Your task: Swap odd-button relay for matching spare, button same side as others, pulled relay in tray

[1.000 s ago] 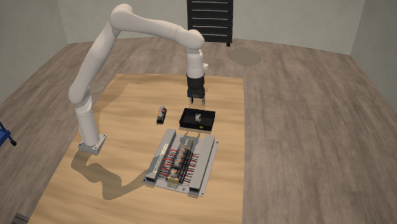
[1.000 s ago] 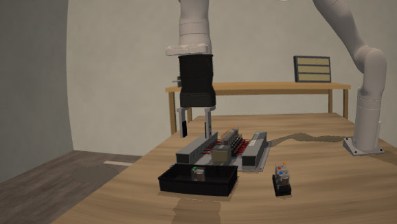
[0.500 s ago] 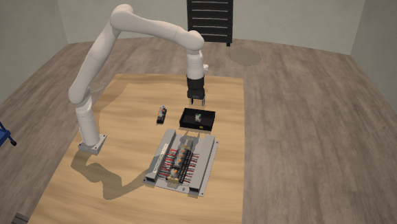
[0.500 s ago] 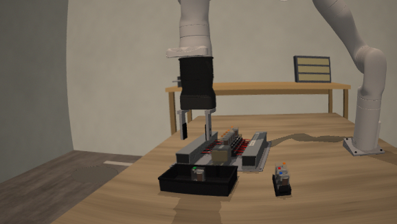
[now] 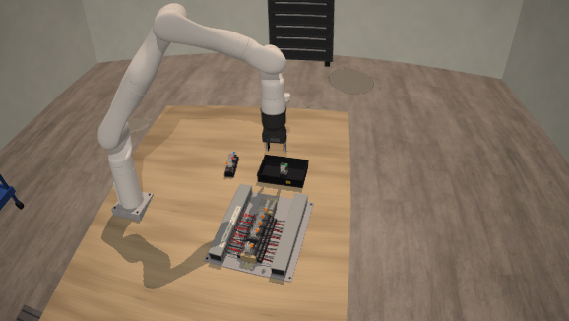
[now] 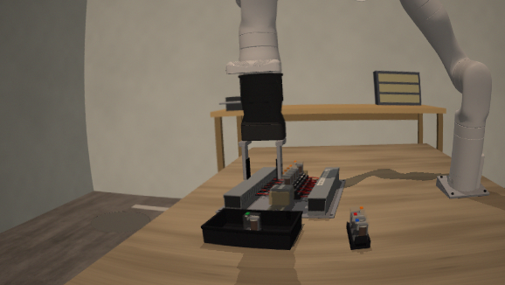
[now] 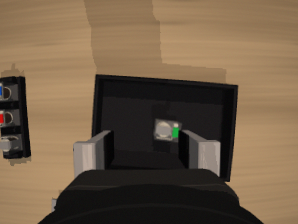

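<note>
Pincer, nearest the wrist camera: black two-finger pincer (image 5: 276, 149) (image 6: 263, 177) (image 7: 146, 144) with grey fingers, wide apart, holding nothing, above the tray.
Tray: one black rectangular open tray (image 5: 261, 169) (image 6: 249, 238) (image 7: 99, 110), standing on the wooden surface (image 5: 197, 300) (image 6: 406, 262) (image 7: 200, 30); only the top view shows a small yellow mark on its wall.
Relay in tray: one grey relay with a green button (image 5: 284, 169) (image 6: 252, 222) (image 7: 164, 130), button upward, apart from the fingers and from the tray walls.
Rack: one narrow black rack (image 5: 229, 173) (image 6: 360, 241) (image 7: 25, 125), near the tray but not touching it.
Spares: three in the rack, with one blue, one red and one orange button; the wrist view shows the blue and red ones but crops the third's button. The matching spare, a grey relay with an orange button (image 5: 227, 163) (image 6: 361, 212), is in the rack.
Panel: one grey mounting plate (image 5: 299, 237) (image 6: 335, 205) carrying two long grey ducts, with red wires between them.
Socket row: five orange buttons countable from the top, with a gap between the fourth and the fifth; the exterior view bunches them together. Exact seating and tilt cannot be told.
Background: black drawer cabinet (image 5: 301, 24) in the top view only; wooden bench (image 6: 332, 110) in the exterior view only.

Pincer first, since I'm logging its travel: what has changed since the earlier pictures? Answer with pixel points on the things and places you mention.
The open pincer (image 5: 276, 148) (image 6: 263, 175) (image 7: 146, 144) has shifted sideways toward the spare rack (image 5: 229, 174) (image 6: 360, 241) (image 7: 25, 120). Nothing was gripped or released. The rack, tray (image 5: 271, 180) (image 6: 246, 239) (image 7: 125, 107) and green-button relay (image 5: 284, 169) (image 6: 252, 222) (image 7: 164, 129) stayed put.
</note>
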Tool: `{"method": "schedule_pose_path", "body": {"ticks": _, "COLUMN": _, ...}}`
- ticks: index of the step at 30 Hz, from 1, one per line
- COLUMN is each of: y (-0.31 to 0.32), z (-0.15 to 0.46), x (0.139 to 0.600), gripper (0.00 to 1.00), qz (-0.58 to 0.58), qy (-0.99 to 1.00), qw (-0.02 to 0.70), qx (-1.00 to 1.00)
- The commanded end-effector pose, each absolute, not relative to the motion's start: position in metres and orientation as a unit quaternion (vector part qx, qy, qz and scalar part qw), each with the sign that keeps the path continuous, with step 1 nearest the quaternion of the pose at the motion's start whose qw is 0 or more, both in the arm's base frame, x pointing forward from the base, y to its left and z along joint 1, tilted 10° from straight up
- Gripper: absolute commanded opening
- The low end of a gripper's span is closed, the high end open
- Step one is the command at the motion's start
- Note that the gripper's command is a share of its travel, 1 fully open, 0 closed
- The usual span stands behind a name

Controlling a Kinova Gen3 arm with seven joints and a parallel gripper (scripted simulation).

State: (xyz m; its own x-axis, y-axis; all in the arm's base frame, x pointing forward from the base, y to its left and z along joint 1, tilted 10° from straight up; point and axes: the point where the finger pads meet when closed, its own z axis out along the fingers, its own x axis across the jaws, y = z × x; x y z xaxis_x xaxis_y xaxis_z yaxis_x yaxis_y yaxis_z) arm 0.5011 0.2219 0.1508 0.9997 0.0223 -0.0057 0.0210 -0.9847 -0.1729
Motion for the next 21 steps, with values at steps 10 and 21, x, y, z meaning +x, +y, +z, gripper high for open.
{"method": "schedule_pose_path", "body": {"ticks": 10, "y": 0.212, "z": 0.154, "x": 0.473, "gripper": 1.00, "qz": 0.000, "qy": -0.044, "qw": 0.087, "qx": -0.995}}
{"method": "schedule_pose_path", "body": {"ticks": 21, "y": 0.197, "z": 0.158, "x": 0.432, "gripper": 1.00, "qz": -0.002, "qy": -0.043, "qw": 0.087, "qx": -0.995}}
